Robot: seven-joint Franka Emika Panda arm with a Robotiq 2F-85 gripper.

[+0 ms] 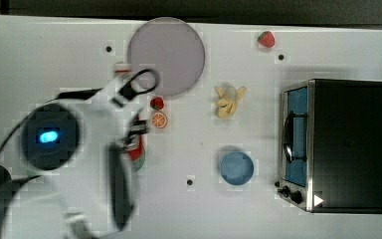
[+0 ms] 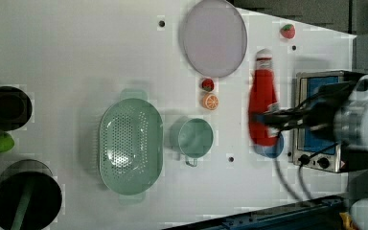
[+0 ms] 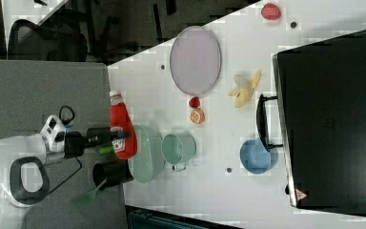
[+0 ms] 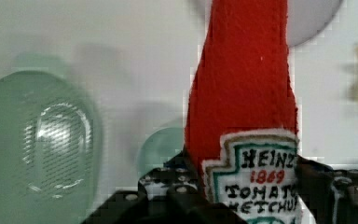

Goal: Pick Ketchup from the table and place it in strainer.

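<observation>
**One bottle in the air, strainer waiting**

One soft red felt ketchup bottle [image 2: 262, 111] with a white cap and stitched white label hangs clear of the white tabletop [image 2: 76, 52], clamped around its lower body by the black claw [image 2: 273, 120]. In the left view it sits right of centre, cap pointing toward the top of the frame. The wrist view shows the claw's two sides pressed against the label on either side, so it is closed on the bottle, not gaping.

The large pale green oval plastic strainer [image 2: 131, 146] with its perforated base lies in the lower left-centre of the left view, well apart from the bottle. Between them stands the smaller round green cup [image 2: 195, 138], just beside the strainer.

From where I stand, the carry is the risk. The bottle is soft and long, and it is gripped low, so it could sag or twist out during the swing. It is about as long as the strainer is long; released off-centre or end-on, it might perch on the rim or tip out. A low pass could clip the cup, or the release could come early over it.
</observation>
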